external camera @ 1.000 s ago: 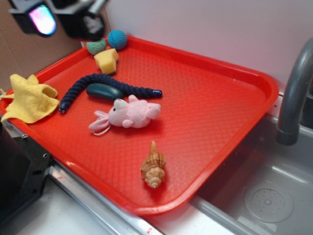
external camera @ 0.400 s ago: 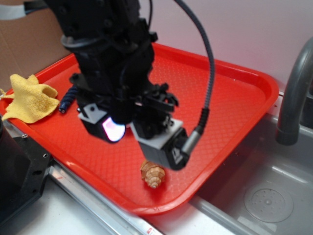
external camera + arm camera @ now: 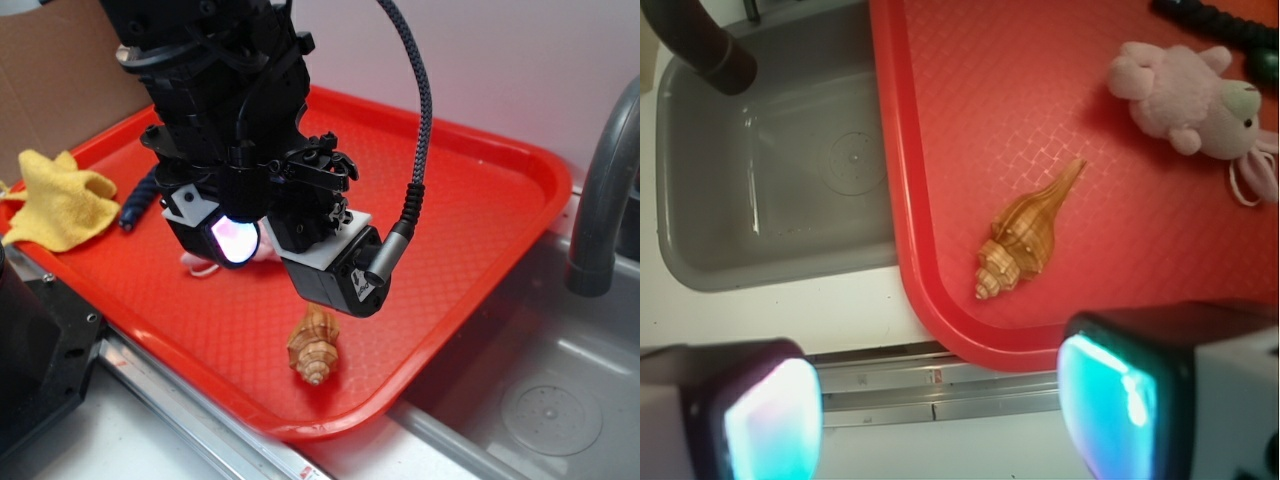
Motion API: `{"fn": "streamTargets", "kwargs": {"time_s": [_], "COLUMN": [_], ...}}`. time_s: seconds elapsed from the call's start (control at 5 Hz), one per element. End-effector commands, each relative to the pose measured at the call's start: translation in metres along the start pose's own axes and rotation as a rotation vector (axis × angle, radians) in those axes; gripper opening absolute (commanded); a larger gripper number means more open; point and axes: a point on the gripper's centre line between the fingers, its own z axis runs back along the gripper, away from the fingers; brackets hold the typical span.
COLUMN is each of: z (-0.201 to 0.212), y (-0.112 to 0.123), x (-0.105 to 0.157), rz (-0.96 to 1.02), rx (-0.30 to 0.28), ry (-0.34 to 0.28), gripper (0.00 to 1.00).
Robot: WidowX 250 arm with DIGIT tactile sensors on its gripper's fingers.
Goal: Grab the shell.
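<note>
My gripper (image 3: 940,415) wide open, holding nothing. Shell (image 3: 1026,232) on red tray (image 3: 940,300) ahead of my fingertips, just inside rim. Risks: pads closing on tapered tip squirt it out; pink plush (image 3: 1185,90) near.

1. Small spiral conch shell (image 3: 314,346) (image 3: 1025,232), tan with darker brown stripes running along its length.
2. Ridged, stepped whorls at the blunt end, tapering to one long pointed tip.
3. Lying on its side, flat on the textured red surface, near the rounded front corner and just inside the raised rim.
4. In the wrist view, pointed tip angled up and to the right, blunt spiral end down and to the left.
5. Untouched, with clear space all around.
</note>
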Motion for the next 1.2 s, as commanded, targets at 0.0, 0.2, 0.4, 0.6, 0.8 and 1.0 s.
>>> {"fn": "streamTargets", "kwargs": {"time_s": [0.0,0.2,0.4,0.6,0.8,1.0], "z": [-0.021,-0.036,-0.051,-0.059,-0.062,-0.074], "y": [0.006,0.011,0.011,0.021,0.038,0.048], "x": [0.012,0.024,0.032,0.019,0.001,-0.01], "rz": [0.076,0.139,0.184,0.228,0.275,0.281], "rx": [-0.004,0.038,0.035,0.041,0.042,-0.003], "ry": [0.003,0.023,0.017,0.062,0.074,0.089], "gripper": [1.0,1.0,1.0,1.0,1.0,1.0]}}
